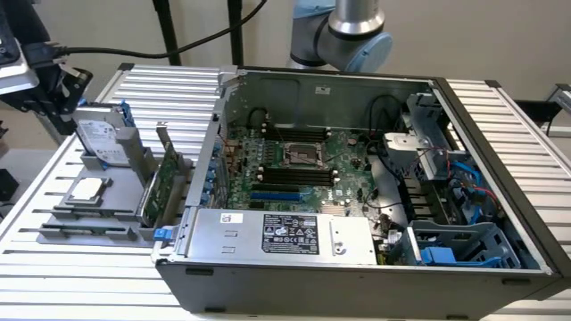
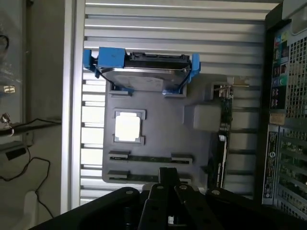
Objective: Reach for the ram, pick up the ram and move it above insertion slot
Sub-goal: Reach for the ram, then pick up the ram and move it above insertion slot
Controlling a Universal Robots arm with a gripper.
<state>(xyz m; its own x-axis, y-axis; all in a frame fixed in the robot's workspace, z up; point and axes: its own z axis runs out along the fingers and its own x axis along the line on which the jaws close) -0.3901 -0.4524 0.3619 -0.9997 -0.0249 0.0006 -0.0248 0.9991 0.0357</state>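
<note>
As viewed from the wrist, end effector: fingers closed together, gripping nothing.
Ram: seated in grey tray, directly beneath end effector.

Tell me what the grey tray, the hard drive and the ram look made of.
The tray looks like matte grey plastic: uniform, dull, moulded pockets. The hard drive seems bare metal, silver and reflective, in a blue, probably plastic, caddy. The ram, seen edge-on, looks like thin dark-green circuit board.

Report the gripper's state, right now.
Gripper: shut and holding nothing. It is nearest the ram, which sits in the grey holder.
</note>
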